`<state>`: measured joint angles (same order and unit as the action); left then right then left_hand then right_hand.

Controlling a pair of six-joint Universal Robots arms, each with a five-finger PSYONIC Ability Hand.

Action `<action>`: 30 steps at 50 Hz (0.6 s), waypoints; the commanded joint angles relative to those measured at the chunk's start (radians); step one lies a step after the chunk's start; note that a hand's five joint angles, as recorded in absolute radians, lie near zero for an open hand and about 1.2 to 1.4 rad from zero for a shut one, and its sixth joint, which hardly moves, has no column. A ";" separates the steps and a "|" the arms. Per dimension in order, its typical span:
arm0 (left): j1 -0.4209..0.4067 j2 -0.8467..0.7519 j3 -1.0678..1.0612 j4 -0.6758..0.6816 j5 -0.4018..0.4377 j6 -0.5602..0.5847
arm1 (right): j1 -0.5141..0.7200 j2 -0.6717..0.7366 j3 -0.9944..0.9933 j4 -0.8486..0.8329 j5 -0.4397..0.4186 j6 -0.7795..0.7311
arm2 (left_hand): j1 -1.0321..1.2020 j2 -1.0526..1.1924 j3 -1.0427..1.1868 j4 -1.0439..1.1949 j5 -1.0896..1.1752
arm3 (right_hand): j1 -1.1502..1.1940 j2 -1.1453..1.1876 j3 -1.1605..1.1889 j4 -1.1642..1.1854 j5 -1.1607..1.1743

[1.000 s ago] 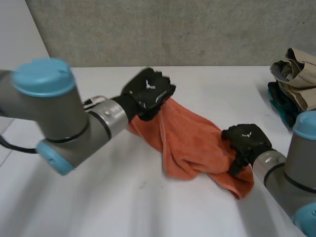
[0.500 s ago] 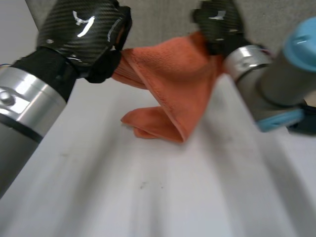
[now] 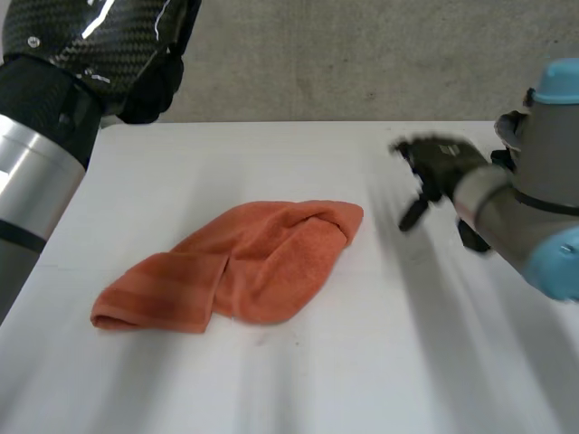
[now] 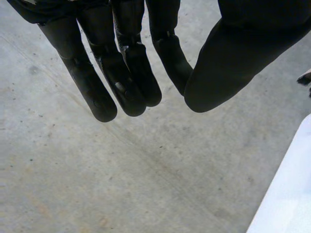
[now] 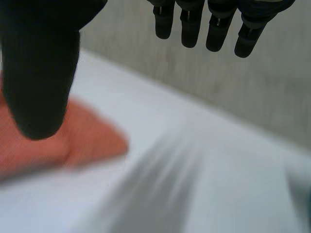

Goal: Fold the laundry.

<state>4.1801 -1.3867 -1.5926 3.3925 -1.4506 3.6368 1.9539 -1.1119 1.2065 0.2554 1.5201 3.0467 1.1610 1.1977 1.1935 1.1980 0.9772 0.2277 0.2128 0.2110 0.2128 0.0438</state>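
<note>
An orange towel (image 3: pixel 244 267) lies crumpled in a loose heap on the white table (image 3: pixel 298 380), held by neither hand. My left hand (image 3: pixel 99 41) is raised high above the table's far left, well clear of the cloth. In its own wrist view the left hand (image 4: pixel 121 73) has its fingers drawn in against the thumb and holds nothing. My right hand (image 3: pixel 439 163) hovers over the table to the right of the towel, apart from it. In the right wrist view the right hand (image 5: pixel 39 73) has its thumb spread wide from the fingers, with the towel (image 5: pixel 92 138) beyond the thumb.
A grey wall (image 3: pixel 362 54) runs behind the table's far edge. Bare white tabletop lies in front of the towel and to its right, under my right arm (image 3: pixel 543 226).
Both hands lifted the towel off the table, then let it go. It has dropped and now lies further left. The right hand has moved clear of the towel and opened.
</note>
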 commanded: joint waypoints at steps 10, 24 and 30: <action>-0.003 -0.051 -0.010 -0.025 -0.027 0.020 | 0.037 -0.106 0.453 -0.248 -0.141 0.024 | -0.367 -0.403 -0.399 -0.404 -0.357 | 0.031 0.045 0.047 0.045 0.040; 0.092 -0.362 -0.198 -0.079 -0.036 -0.122 | 0.056 -0.066 0.463 -0.305 -0.044 -0.209 | -0.854 -0.890 -0.886 -0.891 -0.844 | 0.013 0.028 0.030 0.028 0.022; 0.097 -0.593 -0.112 -0.033 -0.103 -0.168 | 0.056 -0.065 0.479 -0.308 -0.044 -0.207 | -0.719 -0.755 -0.751 -0.756 -0.709 | 0.007 0.022 0.024 0.022 0.016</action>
<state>4.2670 -1.7765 -1.7810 3.3200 -1.4927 3.5149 2.0098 -1.1754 1.6706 -0.0522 1.4759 2.8327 0.3007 0.3122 0.3073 0.3100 0.1403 0.2279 0.2142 0.2140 0.2138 0.0541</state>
